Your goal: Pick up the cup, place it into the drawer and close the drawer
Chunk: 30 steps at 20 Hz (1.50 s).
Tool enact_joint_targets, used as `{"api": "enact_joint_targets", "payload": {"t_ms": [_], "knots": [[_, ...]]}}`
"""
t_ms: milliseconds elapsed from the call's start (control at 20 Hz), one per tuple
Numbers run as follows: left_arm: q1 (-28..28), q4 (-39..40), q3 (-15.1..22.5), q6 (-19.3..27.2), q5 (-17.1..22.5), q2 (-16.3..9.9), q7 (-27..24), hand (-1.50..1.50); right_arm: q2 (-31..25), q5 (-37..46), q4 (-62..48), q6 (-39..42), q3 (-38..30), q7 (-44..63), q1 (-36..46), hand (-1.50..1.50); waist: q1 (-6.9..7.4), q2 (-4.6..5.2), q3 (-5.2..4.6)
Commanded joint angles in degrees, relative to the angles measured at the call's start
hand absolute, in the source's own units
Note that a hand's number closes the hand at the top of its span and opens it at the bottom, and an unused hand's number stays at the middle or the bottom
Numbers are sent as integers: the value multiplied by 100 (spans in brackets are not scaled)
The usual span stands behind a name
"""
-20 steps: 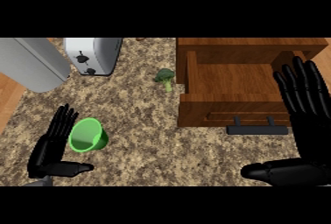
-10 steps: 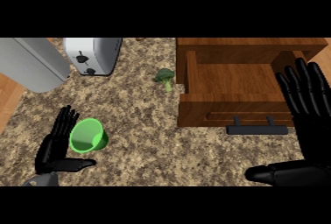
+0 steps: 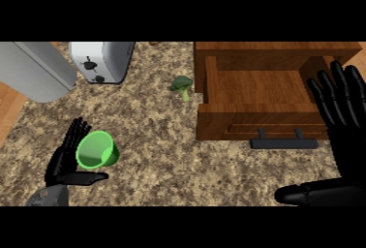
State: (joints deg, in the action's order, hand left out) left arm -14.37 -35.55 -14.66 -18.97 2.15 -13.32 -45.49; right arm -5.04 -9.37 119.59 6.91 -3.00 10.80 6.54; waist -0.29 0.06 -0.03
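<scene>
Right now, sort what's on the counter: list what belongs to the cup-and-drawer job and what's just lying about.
For the job:
- green cup, beside the open left hand
- open wooden drawer with its dark handle
- right hand, open, over the drawer's right side

Lying about:
- broccoli, on the counter left of the drawer
- toaster
- grey appliance at the far left

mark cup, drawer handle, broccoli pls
green cup [image 3: 95, 150], head view, on its inner wall.
drawer handle [image 3: 283, 143], head view, on the black bar's middle.
broccoli [image 3: 181, 84], head view, on the floret's top.
</scene>
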Motion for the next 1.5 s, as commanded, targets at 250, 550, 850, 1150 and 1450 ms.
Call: {"api": "enact_joint_targets", "payload": {"t_ms": [250,550,850,1150,1450], "knots": [[-590,972,-89,-264,58,-172,-616,-150,72,86,386,-70,160,205,-163,-150,-19,2,-2],[-556,965,75,-154,117,212,-413,-150,-50,25,7,35,-87,-25,-5,-150,3,-1,0],[-925,1663,-56,-885,195,-156,-821,-150,-14,-69,134,122,7,-17,-180,-150,-58,16,-7],[-936,1711,78,-1295,258,138,-755,-150,67,137,-204,-13,31,-168,78,-150,-38,23,-9],[-1003,1325,93,-1561,468,269,-697,150,-242,-269,117,59,-315,370,223,-150,-22,-2,-5]]}}
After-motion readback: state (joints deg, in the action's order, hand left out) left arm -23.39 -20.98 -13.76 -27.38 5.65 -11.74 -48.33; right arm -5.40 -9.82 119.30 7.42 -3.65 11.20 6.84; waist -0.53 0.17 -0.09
